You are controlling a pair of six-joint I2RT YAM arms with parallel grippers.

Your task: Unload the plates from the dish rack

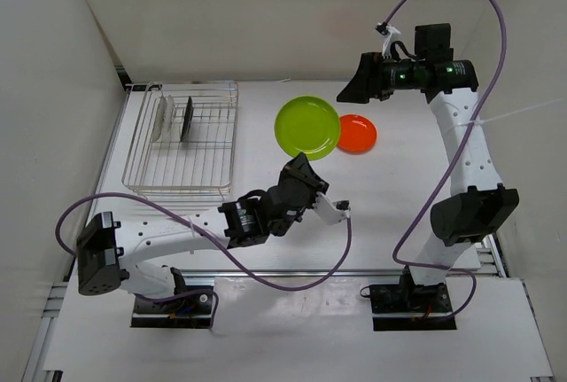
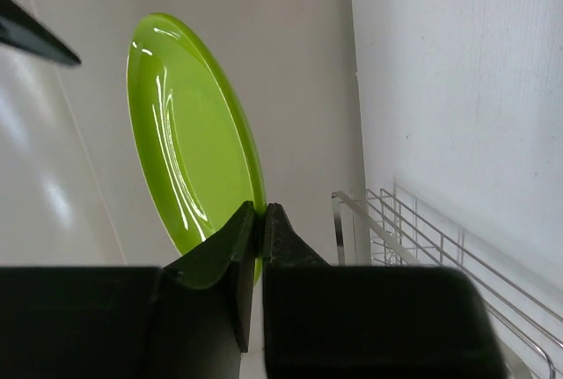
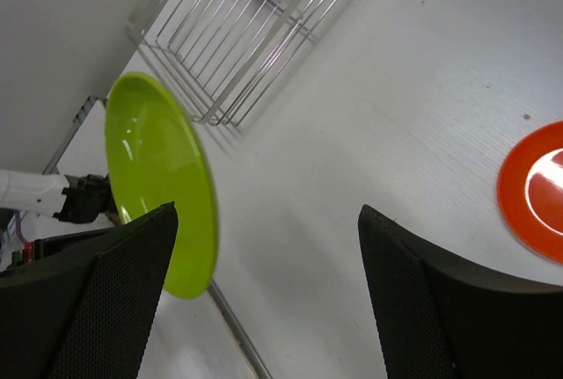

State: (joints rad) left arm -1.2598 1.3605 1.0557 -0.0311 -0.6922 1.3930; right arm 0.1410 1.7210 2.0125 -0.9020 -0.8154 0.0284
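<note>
My left gripper [image 1: 302, 162] is shut on the near rim of the lime green plate [image 1: 307, 126], holding it off the table. In the left wrist view both fingers pinch that plate [image 2: 189, 159] at its edge, with the gripper [image 2: 260, 212] closed. The orange plate [image 1: 357, 133] lies flat on the table just right of the green one. The dish rack [image 1: 182, 169] stands at the back left with a clear plate [image 1: 164, 120] and a black plate [image 1: 187, 120] upright in it. My right gripper [image 1: 347, 91] hovers open and empty behind the green plate [image 3: 158, 177]; its open jaws [image 3: 268, 210] hold nothing.
White walls close in the table at the back and left, right next to the rack [image 3: 246, 36]. The left arm's purple cable [image 1: 292, 284] loops over the near table. The orange plate [image 3: 537, 190] sits at the right edge of the right wrist view.
</note>
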